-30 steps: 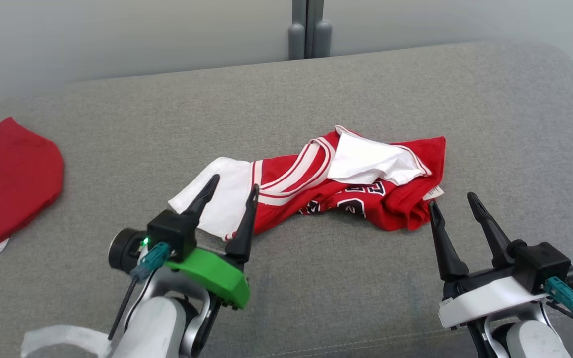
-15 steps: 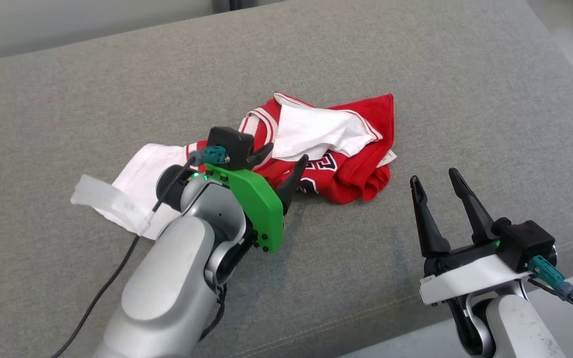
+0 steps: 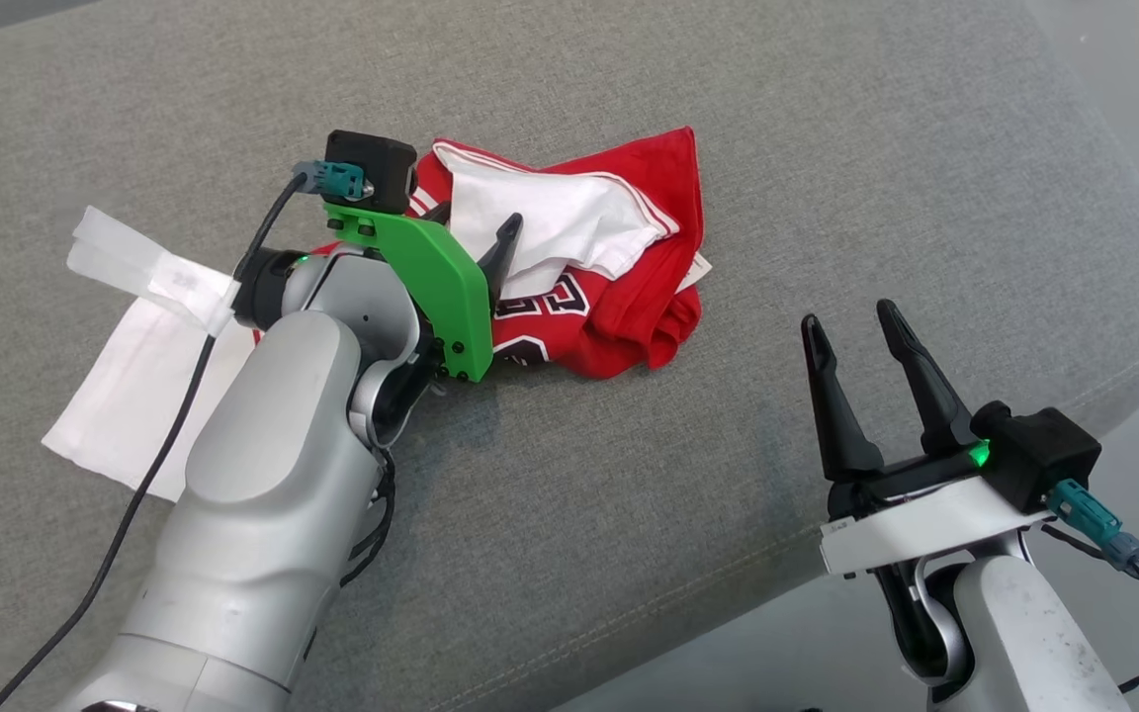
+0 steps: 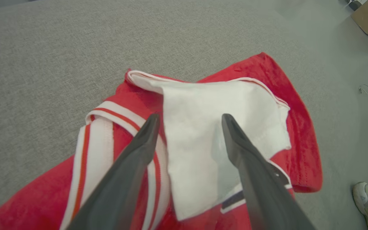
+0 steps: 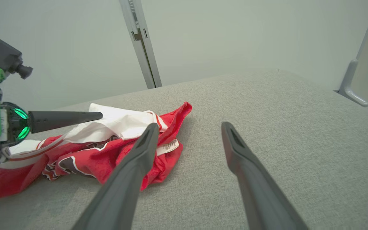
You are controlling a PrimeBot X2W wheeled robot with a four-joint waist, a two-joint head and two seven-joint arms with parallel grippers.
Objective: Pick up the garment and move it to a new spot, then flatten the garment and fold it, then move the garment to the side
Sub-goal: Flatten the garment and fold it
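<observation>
View: the head camera has been turned and tilted down, so the garment is shown higher and further left. This is not a move of the cloth.
Left arm: it has been extended forward from the lower left, and its pale forearm is now laid over the garment's white left end.
Left gripper: it has been rolled onto its side and carried from the garment's near left edge to its middle. The spread fingers are now held over the white fold and the striped band.
Right gripper: it is now set further from the garment's right end.
</observation>
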